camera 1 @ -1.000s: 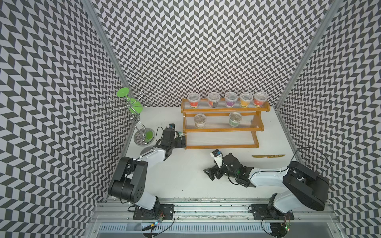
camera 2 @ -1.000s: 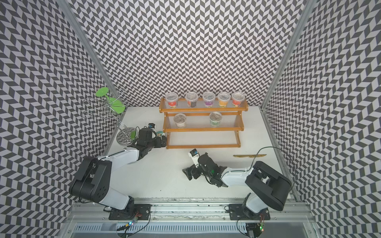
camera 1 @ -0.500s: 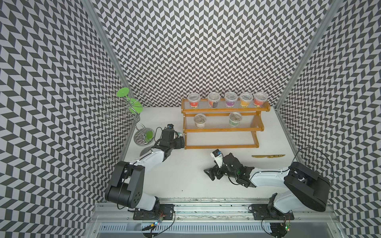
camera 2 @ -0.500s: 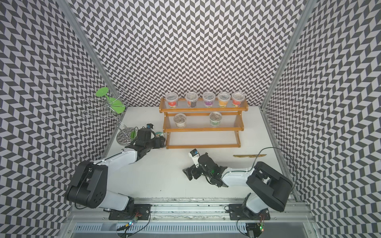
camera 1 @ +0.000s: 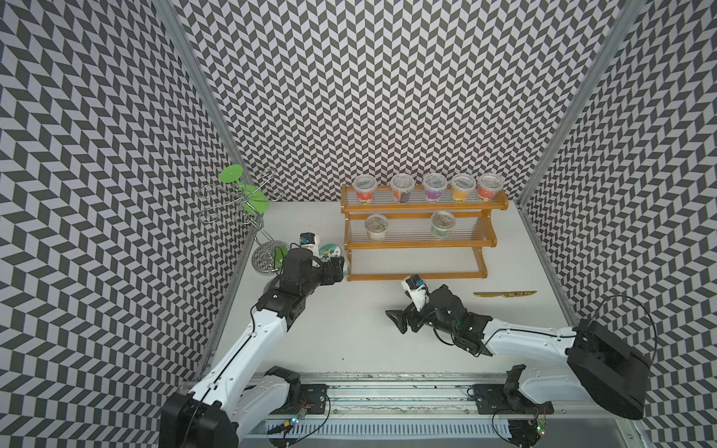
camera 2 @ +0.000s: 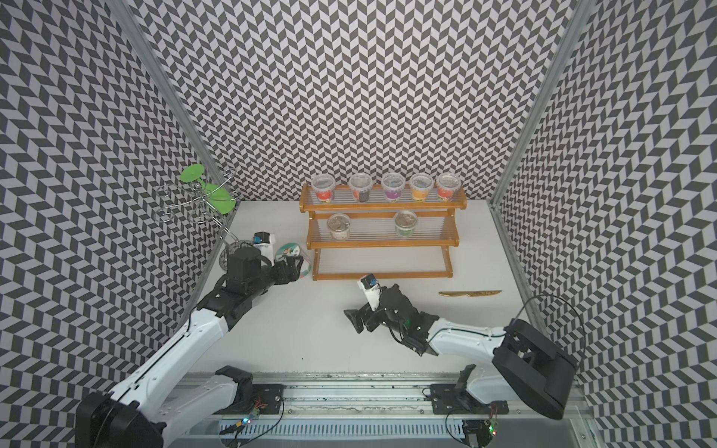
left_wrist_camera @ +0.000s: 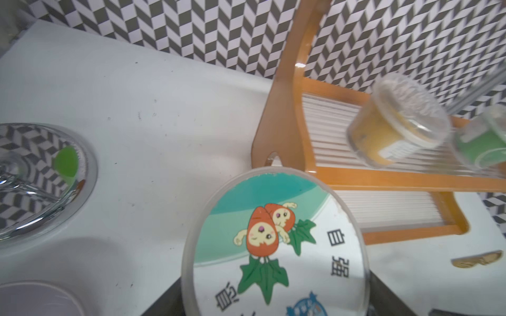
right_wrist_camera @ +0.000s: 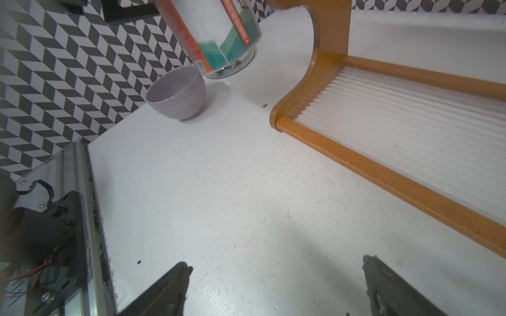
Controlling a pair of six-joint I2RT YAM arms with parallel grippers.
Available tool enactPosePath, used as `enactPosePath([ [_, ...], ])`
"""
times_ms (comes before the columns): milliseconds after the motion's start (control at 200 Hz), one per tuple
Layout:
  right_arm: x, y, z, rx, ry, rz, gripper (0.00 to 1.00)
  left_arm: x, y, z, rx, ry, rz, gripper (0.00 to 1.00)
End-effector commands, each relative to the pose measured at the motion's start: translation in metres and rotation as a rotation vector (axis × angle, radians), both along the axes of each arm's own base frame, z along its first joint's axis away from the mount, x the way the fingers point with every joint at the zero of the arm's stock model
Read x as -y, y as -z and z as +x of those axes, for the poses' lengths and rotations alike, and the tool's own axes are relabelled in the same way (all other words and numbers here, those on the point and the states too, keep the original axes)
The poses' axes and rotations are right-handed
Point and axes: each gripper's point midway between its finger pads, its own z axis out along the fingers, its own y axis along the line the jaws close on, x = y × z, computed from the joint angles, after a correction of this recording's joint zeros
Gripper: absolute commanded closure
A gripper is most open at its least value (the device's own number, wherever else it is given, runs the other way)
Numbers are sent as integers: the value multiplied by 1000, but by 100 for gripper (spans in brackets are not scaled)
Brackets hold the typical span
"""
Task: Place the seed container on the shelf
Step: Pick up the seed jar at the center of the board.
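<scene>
The seed container [left_wrist_camera: 273, 246] is a round can with a carrot cartoon on its clear lid. It is held tilted just left of the shelf's lowest tier in both top views [camera 1: 329, 251] [camera 2: 289, 252]. My left gripper [camera 1: 336, 268] [left_wrist_camera: 273, 303] is shut on its body, a dark finger showing on each side of the lid. In the right wrist view the can [right_wrist_camera: 219, 35] leans with its base well clear of the table. The shelf [camera 1: 419, 277] [camera 2: 382, 276] [right_wrist_camera: 383, 177] is an orange-brown stepped rack. My right gripper [camera 1: 399, 324] [right_wrist_camera: 273, 281] is open over bare table in front of the shelf.
Several jars [camera 1: 434, 188] line the shelf's top tier and two jars [camera 1: 376, 227] stand on the middle one. A lilac bowl [right_wrist_camera: 176, 93] stands beside the can. A silver wire stand [camera 1: 248, 201] with green discs fills the back left. A gold knife [camera 1: 504, 294] lies at the right.
My left gripper's jaws have come in onto the can, and the left arm's shoulder and elbow have shifted to the left. The right gripper has risen a little.
</scene>
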Motion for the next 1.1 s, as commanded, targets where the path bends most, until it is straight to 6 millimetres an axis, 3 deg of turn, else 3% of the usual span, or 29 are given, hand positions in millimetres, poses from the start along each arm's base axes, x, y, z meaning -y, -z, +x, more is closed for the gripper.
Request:
enactPosePath([
  [0,7,-22,5,120,21,30,0,33,-4,-25,6,190,-42,22],
  [165,16,-47,-3,261,-15,49,0,88,-3,-52,25,438,-51,24],
  [330,29,-61,-21,421,-80,63,1,126,-3,-70,67,584,-27,26],
  [391,29,-68,-33,485,-138,88,0,133,-4,-72,84,609,-18,26],
  [406,32,-57,-39,481,-159,73,1,135,-4,-72,88,614,-18,26],
  [521,32,-54,-56,542,-243,83,0,146,-4,-76,111,666,-7,27],
  [671,27,-53,-56,530,-267,78,1,161,-6,-87,146,742,-10,27],
  [871,17,-66,-46,461,-221,181,0,171,-9,-97,177,804,-9,27],
  [1066,10,-60,-40,410,-220,204,1,176,-10,-105,180,848,-18,27],
  [1097,5,-74,-36,431,-224,228,0,177,-10,-107,180,856,-21,27],
])
